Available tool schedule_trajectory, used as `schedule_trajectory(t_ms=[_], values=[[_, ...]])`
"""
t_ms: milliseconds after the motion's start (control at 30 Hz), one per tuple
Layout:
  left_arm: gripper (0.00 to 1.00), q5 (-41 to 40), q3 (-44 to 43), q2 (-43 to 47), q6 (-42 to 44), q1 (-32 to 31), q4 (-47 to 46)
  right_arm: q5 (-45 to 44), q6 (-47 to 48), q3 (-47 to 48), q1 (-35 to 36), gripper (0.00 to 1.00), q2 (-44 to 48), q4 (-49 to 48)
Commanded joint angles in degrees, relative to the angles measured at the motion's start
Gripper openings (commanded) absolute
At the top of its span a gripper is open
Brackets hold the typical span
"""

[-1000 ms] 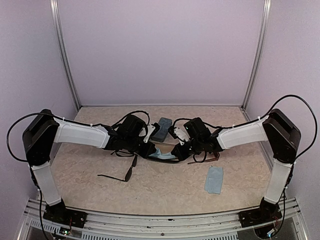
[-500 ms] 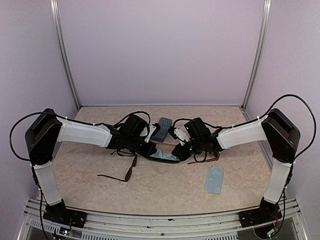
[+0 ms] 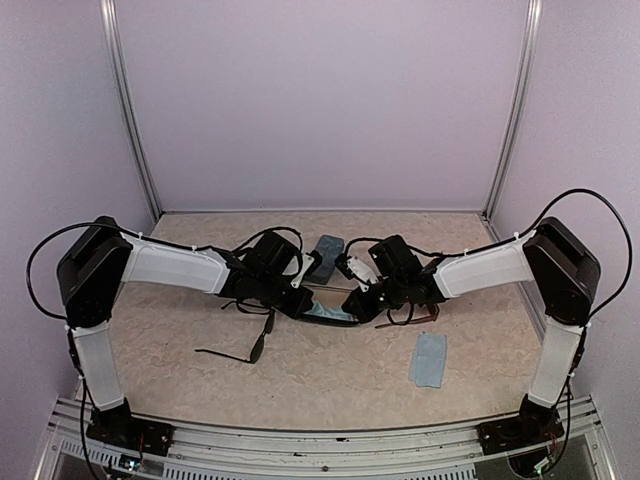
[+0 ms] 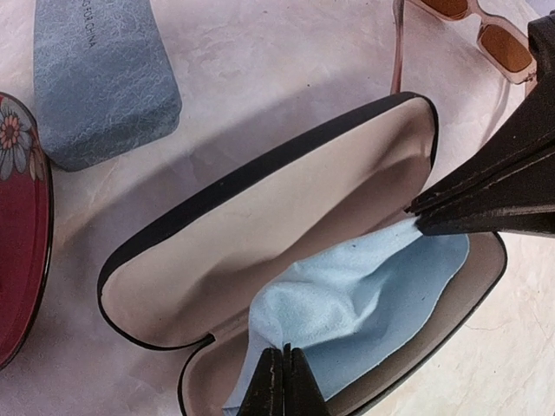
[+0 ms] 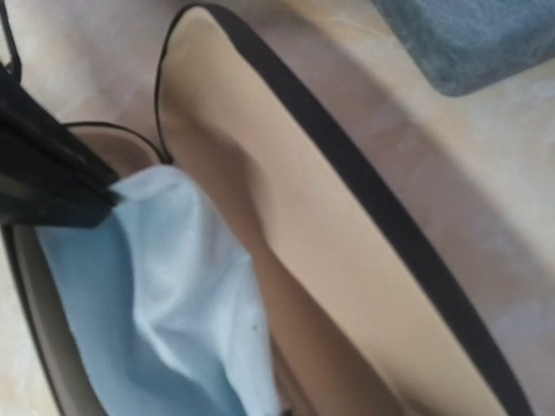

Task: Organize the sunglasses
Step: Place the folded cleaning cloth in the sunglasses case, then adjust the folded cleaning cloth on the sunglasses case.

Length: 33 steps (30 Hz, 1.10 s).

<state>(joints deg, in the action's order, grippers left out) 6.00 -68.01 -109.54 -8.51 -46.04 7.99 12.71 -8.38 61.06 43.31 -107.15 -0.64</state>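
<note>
Table (image 3: 170, 330): bare and free on the near side of the open black case (image 4: 243, 251). Purple walls close it in at the back and both sides.
Left arm (image 3: 170, 268): reaches in to the left end of the open black case.
Right arm (image 3: 480, 270): reaches in to the right end of that case.
Open black case: lies flat with its lid back and its tan inside showing.
Blue-grey case (image 4: 100, 78): just behind the open black case, with a small gap between them.
Flat blue piece (image 3: 428, 360): to the right of the open case and nearer, well apart.
Red flowered thing (image 4: 17, 217): left of the open case, cut off by the picture edge.
Black sunglasses (image 3: 245, 345): on the table, left of the open case and nearer, apart from it.
Brown sunglasses (image 4: 486, 35): just beside the right end of the open case, outside its rim.
Light blue cloth (image 4: 364, 295): inside the open case, pulled up at two corners.
Left gripper (image 4: 284, 381): pinched tight on one corner of the cloth.
Right gripper (image 4: 421, 223): pinched tight on the other corner.
</note>
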Motion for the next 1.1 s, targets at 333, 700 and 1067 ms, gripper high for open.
schedule_trajectory(t_ms=[333,700,1067], values=[[0.29,-6.16,-1.16,2.31,-0.78,0.10,1.72,-2.13,-0.59,0.25,-0.51,0.16,3.84,2.24],[0.45,-12.30,0.25,4.57,-1.88,-3.79,1.06,-0.71,-4.94,-5.34,-0.37,0.37,8.85,-0.17],[0.43,-10.96,3.46,3.02,-3.52,-4.55,-1.84,1.74,-8.56,-7.60,1.17,0.31,5.75,-3.91]])
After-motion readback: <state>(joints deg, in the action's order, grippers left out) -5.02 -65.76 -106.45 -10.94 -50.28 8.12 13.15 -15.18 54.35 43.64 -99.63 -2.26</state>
